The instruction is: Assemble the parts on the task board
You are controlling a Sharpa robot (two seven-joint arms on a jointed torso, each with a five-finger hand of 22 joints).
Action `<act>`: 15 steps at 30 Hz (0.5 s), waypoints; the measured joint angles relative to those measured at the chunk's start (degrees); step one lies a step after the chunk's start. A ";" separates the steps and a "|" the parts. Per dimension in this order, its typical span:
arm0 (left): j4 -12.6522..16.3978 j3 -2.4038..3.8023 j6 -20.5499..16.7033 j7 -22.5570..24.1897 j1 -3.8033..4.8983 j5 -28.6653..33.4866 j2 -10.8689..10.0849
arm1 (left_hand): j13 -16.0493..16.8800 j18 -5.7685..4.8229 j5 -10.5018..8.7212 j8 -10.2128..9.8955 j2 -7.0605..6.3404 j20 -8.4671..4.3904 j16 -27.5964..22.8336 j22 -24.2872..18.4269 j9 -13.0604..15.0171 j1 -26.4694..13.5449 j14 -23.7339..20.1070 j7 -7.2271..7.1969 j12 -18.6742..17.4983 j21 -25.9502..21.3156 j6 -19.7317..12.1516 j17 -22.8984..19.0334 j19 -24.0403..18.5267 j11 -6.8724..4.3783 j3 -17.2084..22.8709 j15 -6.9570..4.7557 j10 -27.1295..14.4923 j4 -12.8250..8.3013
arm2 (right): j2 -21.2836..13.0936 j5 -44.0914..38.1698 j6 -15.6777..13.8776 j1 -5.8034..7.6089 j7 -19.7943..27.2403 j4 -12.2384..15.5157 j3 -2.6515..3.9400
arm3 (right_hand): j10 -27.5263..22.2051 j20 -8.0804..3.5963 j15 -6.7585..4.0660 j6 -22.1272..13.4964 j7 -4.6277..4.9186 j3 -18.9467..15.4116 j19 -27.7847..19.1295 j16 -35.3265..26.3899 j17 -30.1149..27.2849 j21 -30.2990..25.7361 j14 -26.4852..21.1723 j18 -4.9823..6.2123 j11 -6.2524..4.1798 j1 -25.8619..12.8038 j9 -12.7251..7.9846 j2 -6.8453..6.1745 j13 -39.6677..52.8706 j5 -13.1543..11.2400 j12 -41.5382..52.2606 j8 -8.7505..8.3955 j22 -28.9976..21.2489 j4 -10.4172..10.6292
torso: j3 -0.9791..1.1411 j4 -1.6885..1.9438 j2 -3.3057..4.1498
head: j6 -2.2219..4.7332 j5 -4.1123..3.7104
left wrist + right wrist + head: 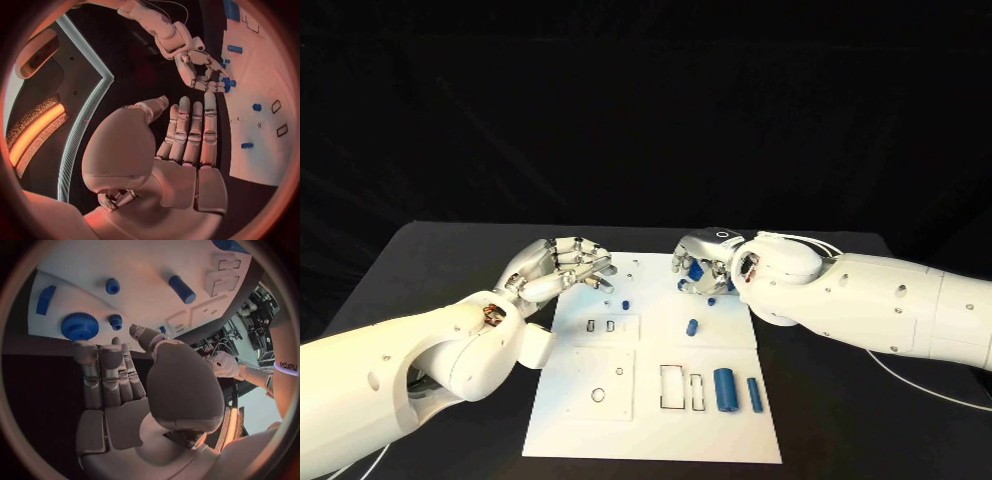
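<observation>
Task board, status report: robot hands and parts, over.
Left robot hand open, right robot hand open above task board. Blue parts loose on board. Nothing in the way.

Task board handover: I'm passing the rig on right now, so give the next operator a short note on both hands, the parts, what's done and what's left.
Left hand: open, holding nothing, over the far left corner of the task board.
Right hand: open, fingers bent, over the far right edge of the board; a blue gear lies just beyond its fingertips.
Parts: all loose on the board. Large cylinder and thin bar lie near right, beside the outlined slots; a small peg lies mid-board.
Done: no part visibly seated.
Left: pick up and fit every part.
</observation>
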 measured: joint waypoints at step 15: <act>-0.40 0.04 0.18 -0.47 0.03 2.15 0.08 | 0.05 -0.01 0.00 0.00 0.00 0.17 0.00 0.06 0.06 0.00 -0.20 0.00 0.21 0.22 0.00 0.13 -0.16 0.21 0.16 0.21 -0.21 0.16 | 0.19 -1.56 0.67 -0.13 -2.04 -0.66 -0.01 | -0.23 0.11 0.21 0.00 0.00 -0.39 2.28 6.16 5.45 4.00 0.21 -0.91 0.19 0.01 0.33 0.01 0.05 0.00 0.00 0.00 5.69 0.39 | -0.29 0.24 0.80 | -0.21 0.36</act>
